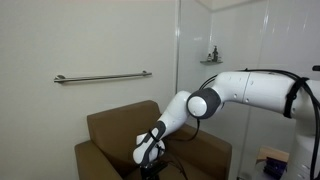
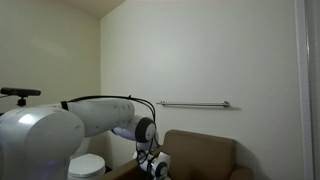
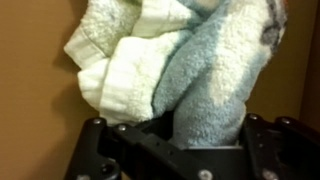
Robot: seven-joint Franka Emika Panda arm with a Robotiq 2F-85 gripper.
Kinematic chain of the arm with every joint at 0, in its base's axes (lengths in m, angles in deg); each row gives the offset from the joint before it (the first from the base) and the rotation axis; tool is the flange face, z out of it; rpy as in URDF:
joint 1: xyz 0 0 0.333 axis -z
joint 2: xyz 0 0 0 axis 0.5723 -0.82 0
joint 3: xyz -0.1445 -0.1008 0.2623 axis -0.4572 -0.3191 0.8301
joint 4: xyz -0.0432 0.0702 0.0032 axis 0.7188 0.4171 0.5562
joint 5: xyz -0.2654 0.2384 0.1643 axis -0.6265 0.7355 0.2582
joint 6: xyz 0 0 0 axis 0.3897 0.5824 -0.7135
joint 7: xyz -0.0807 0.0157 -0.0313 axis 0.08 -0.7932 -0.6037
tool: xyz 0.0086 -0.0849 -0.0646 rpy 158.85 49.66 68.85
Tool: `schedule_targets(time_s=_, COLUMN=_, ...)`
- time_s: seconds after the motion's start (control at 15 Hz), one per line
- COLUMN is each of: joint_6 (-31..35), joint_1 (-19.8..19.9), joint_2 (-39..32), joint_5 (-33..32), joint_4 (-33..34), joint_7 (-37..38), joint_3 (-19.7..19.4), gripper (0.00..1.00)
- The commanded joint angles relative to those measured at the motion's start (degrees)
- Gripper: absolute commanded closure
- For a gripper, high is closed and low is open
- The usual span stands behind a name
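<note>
My gripper (image 3: 190, 130) is closing on a bundle of terry cloth. The part in the jaws is a light blue towel (image 3: 225, 80), and a cream white towel (image 3: 120, 65) hangs bunched beside it to the left. In both exterior views the gripper (image 1: 150, 150) (image 2: 158, 166) hangs low over the seat of a brown armchair (image 1: 115, 125) (image 2: 205, 150). The brown chair surface fills the background of the wrist view.
A metal grab bar (image 1: 102, 77) (image 2: 195, 104) is fixed on the white wall above the chair. A small corner shelf with bottles (image 1: 211, 56) sits higher up. A white toilet (image 2: 88, 166) stands beside the chair.
</note>
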Motion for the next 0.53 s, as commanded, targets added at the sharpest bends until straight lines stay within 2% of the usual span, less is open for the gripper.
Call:
schedule_targets(time_s=0.0, joint_6=4.7, joint_1=-2.9, joint_2=0.1, joint_5=0.1, joint_4=-3.1, joint_7=2.9, joint_3=-3.0, gripper=0.76)
schedule_targets(time_s=0.2, joint_6=8.5, joint_1=-5.9, joint_2=0.5, joint_5=-0.4, joint_4=-5.0, joint_7=5.5, joint_3=-4.3, gripper=0.90)
schedule_targets(time_s=0.33, joint_6=14.3, joint_1=-7.7, joint_2=0.7, joint_5=0.2, joint_4=-7.9, joint_7=8.3, joint_3=-5.0, gripper=0.93)
schedule_targets(time_s=0.47, joint_6=21.7, joint_1=-9.6, joint_2=1.2, joint_5=1.1, joint_4=-11.5, joint_7=12.7, joint_3=-6.2, gripper=0.90)
